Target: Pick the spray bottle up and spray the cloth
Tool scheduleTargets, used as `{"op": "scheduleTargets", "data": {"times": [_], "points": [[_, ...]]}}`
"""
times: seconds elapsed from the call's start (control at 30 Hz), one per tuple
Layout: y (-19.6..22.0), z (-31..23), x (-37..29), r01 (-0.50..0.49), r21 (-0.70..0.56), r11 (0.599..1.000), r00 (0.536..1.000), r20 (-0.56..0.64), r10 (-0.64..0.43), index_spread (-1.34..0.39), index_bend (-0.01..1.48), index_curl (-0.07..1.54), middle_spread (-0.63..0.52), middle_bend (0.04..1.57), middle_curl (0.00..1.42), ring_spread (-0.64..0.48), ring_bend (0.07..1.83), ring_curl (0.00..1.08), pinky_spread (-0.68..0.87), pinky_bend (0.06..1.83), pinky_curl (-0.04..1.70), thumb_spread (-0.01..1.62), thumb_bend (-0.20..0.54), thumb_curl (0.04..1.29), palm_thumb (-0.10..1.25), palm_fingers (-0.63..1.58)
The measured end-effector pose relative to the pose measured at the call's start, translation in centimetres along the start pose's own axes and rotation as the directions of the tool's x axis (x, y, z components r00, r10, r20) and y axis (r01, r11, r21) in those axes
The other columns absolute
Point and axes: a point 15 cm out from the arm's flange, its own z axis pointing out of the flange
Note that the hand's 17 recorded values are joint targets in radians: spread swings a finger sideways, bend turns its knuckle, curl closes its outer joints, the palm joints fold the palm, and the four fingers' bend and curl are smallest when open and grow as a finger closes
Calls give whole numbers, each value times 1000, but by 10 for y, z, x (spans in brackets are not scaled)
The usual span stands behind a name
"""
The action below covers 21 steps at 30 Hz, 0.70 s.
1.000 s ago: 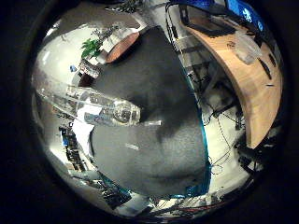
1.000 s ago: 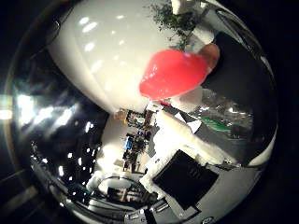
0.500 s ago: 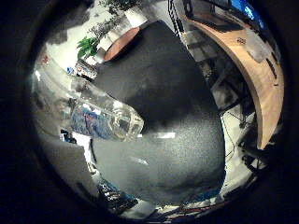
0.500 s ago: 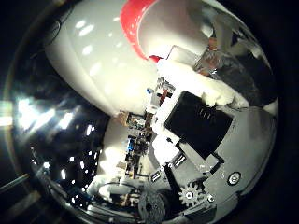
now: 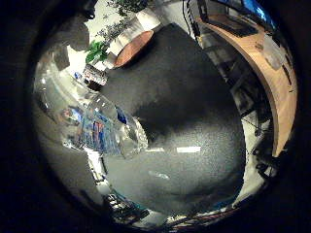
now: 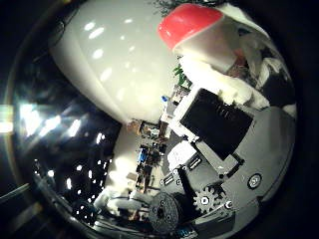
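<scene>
A clear plastic spray bottle with a blue label lies close against my palm in the little finger side view. Its red spray head and the white nozzle part under it show in the thumb side view. My right hand has its white and black fingers curled in beside that head, with the geared parts close behind. A wide dark grey surface spreads below the bottle. I cannot make out a separate cloth on it.
A curved wooden desk with screens runs along one side of the dark surface. A round brown table and a green plant stand beyond it. A pale ceiling with lights fills part of the thumb side view.
The bottle has come to fill more of the little finger side view. In the thumb side view the red head has slid toward the edge and my fingers reach further in across it.
</scene>
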Motion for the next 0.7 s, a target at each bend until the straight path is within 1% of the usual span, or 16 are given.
{"op": "scheduleTargets", "data": {"times": [0.33,0.7], "points": [[-1,-5,-7,11,-4,1000,1000,-7,-11,-275,1120,686,-180,1298,680,-214,1434,558,-280,1347,545,565,-18,909,1047,1225],[-6,-28,-33,43,7,999,999,-9,-43,-270,1142,665,-173,1313,675,-214,1440,564,-283,1311,596,529,-19,963,1032,1227]]}}
